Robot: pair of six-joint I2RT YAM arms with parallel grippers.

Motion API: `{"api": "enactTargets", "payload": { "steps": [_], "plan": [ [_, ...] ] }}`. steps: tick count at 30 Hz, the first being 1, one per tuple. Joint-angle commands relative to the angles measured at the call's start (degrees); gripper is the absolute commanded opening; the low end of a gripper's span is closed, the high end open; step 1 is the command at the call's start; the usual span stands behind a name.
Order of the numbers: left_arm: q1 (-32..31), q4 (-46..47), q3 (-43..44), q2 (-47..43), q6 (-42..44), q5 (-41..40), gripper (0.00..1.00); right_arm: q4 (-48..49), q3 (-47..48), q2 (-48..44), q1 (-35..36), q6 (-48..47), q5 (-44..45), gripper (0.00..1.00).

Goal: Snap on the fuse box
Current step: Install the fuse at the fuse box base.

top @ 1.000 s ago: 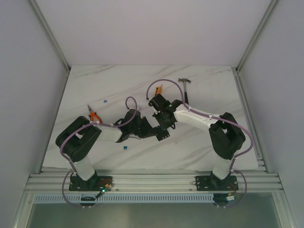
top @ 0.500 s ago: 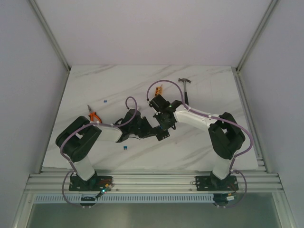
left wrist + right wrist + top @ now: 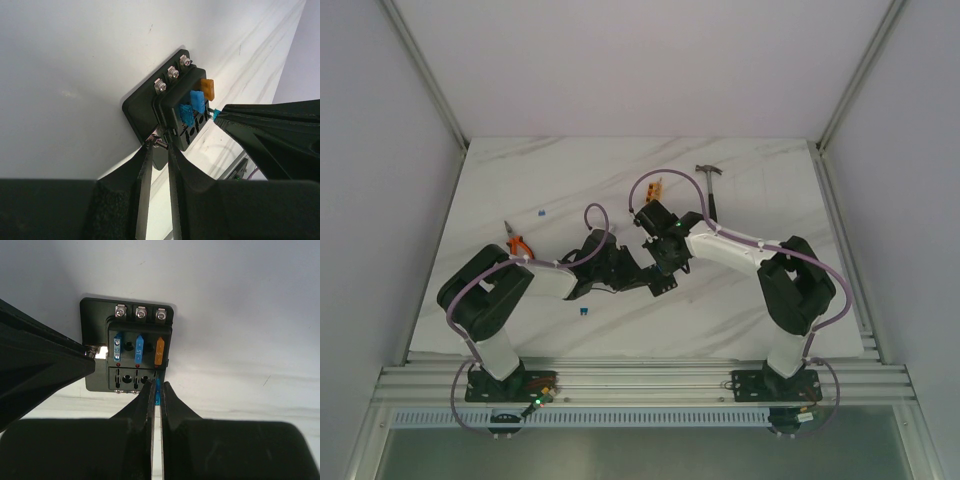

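The fuse box (image 3: 127, 352) is a small black square lying flat on the white table. Its upper row holds two blue fuses and an orange one, and the lower slots are empty. My right gripper (image 3: 157, 385) is shut on a small blue fuse (image 3: 158, 394), whose tip is at the lower right slot. My left gripper (image 3: 160, 144) is shut on the fuse box (image 3: 182, 112) at a side terminal screw. In the top view both grippers meet at mid-table, left gripper (image 3: 656, 284) and right gripper (image 3: 666, 266), and they hide part of the box.
A hammer (image 3: 711, 188) lies at the back right, with a small orange block (image 3: 657, 186) to its left. Orange-handled pliers (image 3: 517, 243) lie at the left. Loose blue fuses lie on the table, one blue fuse (image 3: 539, 212) far left and another blue fuse (image 3: 582, 313) near the front.
The right wrist has shifted slightly over the box. Both grips are unchanged and the left arm has not moved.
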Motion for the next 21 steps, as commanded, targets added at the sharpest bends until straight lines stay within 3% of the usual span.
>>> {"api": "enactTargets", "payload": {
  "steps": [1, 21],
  "plan": [
    [0.0, -2.9, 0.3, 0.8, 0.5, -0.5, 0.28, 0.3, -1.2, 0.9, 0.6, -0.3, -1.1, 0.00],
    [0.0, -2.9, 0.1, 0.1, 0.3, -0.7, 0.27, -0.6, -1.2, -1.5, 0.8, -0.2, -1.6, 0.00]
  ]
}}
